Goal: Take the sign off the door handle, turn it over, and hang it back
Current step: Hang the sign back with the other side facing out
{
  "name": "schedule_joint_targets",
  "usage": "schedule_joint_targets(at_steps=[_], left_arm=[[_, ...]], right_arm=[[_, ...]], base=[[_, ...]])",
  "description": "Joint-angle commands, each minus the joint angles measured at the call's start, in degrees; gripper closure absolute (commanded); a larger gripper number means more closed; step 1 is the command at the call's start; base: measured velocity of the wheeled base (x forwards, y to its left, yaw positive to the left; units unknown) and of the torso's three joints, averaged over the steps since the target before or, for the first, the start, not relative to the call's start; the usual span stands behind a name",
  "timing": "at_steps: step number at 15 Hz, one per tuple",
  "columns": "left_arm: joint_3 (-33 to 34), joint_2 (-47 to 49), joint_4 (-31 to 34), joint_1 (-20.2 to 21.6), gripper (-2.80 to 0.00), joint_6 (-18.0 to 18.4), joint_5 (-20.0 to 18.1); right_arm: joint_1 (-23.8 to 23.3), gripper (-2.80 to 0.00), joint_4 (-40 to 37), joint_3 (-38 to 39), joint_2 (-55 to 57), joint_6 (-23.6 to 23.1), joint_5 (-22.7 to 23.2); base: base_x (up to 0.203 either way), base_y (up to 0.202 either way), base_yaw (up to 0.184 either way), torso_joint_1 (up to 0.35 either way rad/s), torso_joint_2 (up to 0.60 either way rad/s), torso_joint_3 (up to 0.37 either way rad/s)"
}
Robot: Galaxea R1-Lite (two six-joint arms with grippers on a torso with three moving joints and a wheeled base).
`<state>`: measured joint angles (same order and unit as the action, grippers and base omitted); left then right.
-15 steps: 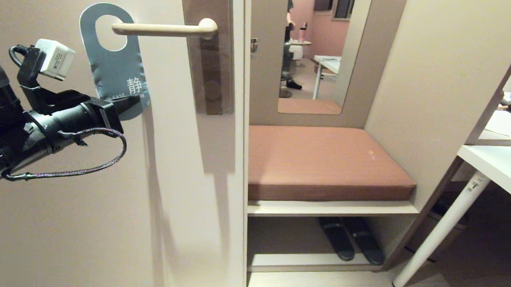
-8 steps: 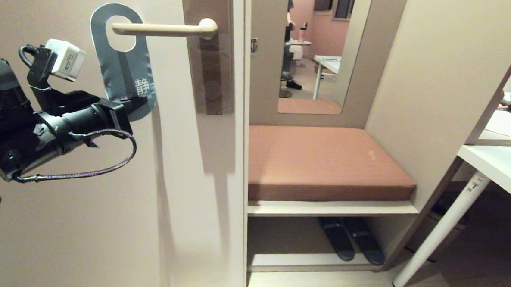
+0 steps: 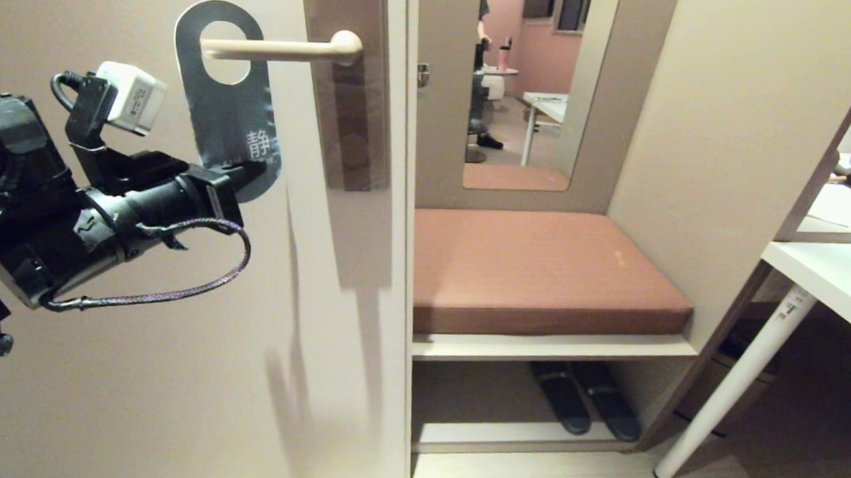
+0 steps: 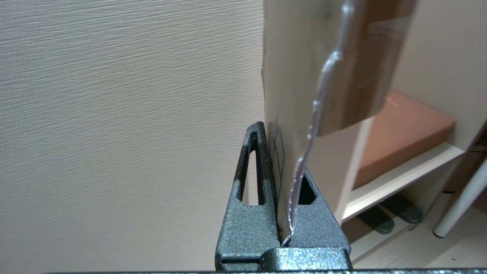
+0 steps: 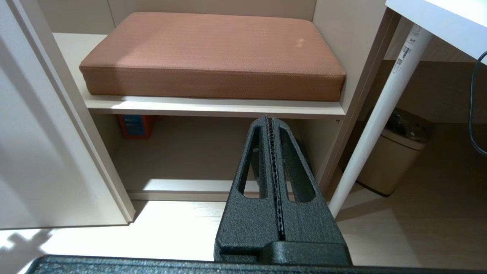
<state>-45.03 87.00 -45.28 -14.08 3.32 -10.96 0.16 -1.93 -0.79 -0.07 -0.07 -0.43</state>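
The sign (image 3: 226, 112) shows its blue-grey face and hangs tilted against the door. The free end of the cream door handle (image 3: 283, 47) lies across the sign's round hole. My left gripper (image 3: 252, 174) is shut on the sign's lower end, below and left of the lever. In the left wrist view the sign (image 4: 293, 95) stands edge-on between the fingers of the left gripper (image 4: 279, 152). My right gripper (image 5: 271, 121) is shut with nothing in it, low down and pointing at the bench shelf. It is out of the head view.
The handle's brown backplate (image 3: 351, 121) sits at the door's edge. Right of the door is a bench with a brown cushion (image 3: 539, 265) and slippers (image 3: 583, 407) beneath. A white table leg (image 3: 735, 375) and a bin (image 5: 392, 160) stand at the right. A person shows in the mirror.
My left gripper has carried the sign to the right along the door. The hole has slid further onto the lever. The right arm has kept still.
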Motion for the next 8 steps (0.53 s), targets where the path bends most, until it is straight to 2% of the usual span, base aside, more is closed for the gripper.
schedule_joint_targets(at_steps=[1, 4, 8], left_arm=[[0.03, -0.34, -0.25, -2.31, 0.0, 0.02, 1.31], [0.03, -0.26, -0.25, -4.75, 0.0, 0.04, 3.45], [0.03, 0.1, -0.25, -6.01, 0.0, 0.11, 4.37]], right_arm=[[0.02, 0.0, -0.01, 0.0, 0.07, -0.02, -0.01], [0.02, 0.0, -0.01, 0.0, 0.07, -0.02, -0.09], [0.02, 0.0, -0.01, 0.0, 0.07, -0.02, -0.09]], base=[[0.0, 0.0, 0.0, 0.0, 0.0, 0.0], [0.0, 0.0, 0.0, 0.0, 0.0, 0.0], [0.0, 0.0, 0.0, 0.0, 0.0, 0.0]])
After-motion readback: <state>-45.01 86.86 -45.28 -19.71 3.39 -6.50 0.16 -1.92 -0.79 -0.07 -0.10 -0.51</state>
